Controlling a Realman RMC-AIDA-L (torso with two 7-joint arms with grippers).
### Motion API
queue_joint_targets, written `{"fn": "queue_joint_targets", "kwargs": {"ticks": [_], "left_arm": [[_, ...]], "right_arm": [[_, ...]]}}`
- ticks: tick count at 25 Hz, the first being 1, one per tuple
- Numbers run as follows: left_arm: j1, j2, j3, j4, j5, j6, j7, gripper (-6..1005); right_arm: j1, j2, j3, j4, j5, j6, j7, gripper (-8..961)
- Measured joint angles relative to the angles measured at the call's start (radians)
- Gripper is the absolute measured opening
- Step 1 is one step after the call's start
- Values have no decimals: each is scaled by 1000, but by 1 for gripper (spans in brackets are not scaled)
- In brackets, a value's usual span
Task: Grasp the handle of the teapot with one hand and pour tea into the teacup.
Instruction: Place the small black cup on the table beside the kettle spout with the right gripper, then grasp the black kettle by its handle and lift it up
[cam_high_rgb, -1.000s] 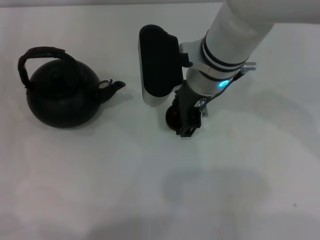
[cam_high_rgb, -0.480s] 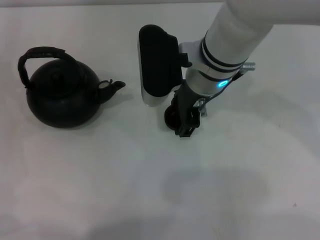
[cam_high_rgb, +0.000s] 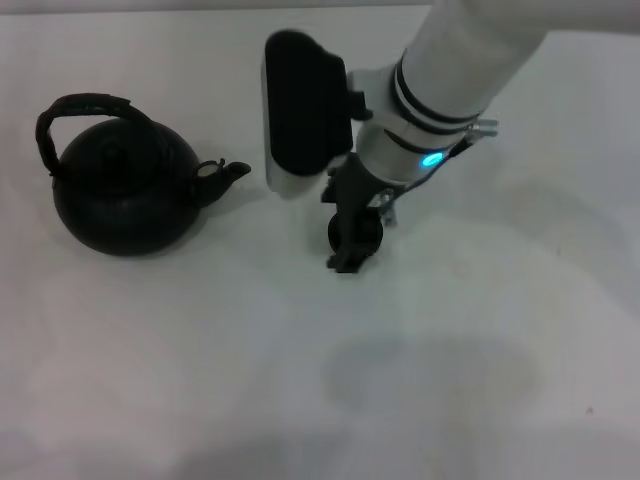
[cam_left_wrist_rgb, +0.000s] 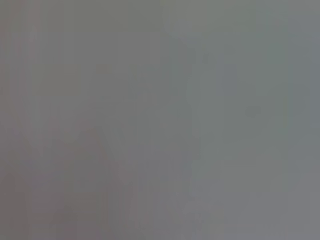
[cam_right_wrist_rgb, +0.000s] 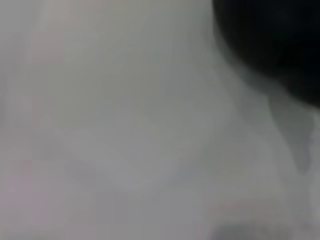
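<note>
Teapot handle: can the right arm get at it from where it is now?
Probably yes. The handle arches clear above the teapot with nothing over or beside it, and bare table lies between. But the right gripper is down at the teacup, so it must lift away first.

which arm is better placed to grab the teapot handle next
Probably the left. The teapot sits on the robot's left with its handle free, while the right gripper is down at the teacup mid-table. The left arm isn't visible, so its reach is unconfirmed.
</note>
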Motion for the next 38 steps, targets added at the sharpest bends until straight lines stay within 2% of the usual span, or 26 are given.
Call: {"fn": "queue_joint_targets", "kwargs": {"ticks": [6, 9, 16, 21, 24, 27, 30, 33, 36, 38], "left_arm": [[3, 1, -1, 3, 0, 0, 0, 798], [-1, 2, -1, 4, 0, 0, 0, 798], [-10, 3, 4, 15, 0, -2, -6, 798], [-22, 3, 8, 18, 2, -3, -13, 797], [-33, 5, 8, 18, 2, 0, -12, 797], [-42, 7, 8, 18, 3, 8, -8, 797], [-47, 7, 8, 18, 14, 9, -6, 797], [-46, 6, 8, 17, 25, 9, -6, 797], [-31, 2, 8, 16, 25, 3, -7, 798], [-16, -1, 8, 14, 25, -9, -10, 798]], "right_arm": [[-61, -1, 110, -60, 15, -22, -5, 855], [-112, -5, 210, -96, 12, -33, -6, 855], [-299, -9, 539, -157, 76, 12, -17, 855], [-433, -13, 653, -148, 273, 163, -73, 855], [-521, -12, 688, -126, 499, 265, -215, 855], [-567, -13, 752, -4, 868, 277, -429, 855], [-565, -13, 828, 224, 1262, 202, -708, 855], [-540, -7, 855, 465, 1652, 125, -1001, 855], [-523, -3, 851, 619, 1910, 72, -1273, 855], [-521, -1, 851, 667, 2010, 54, -1430, 855]]}}
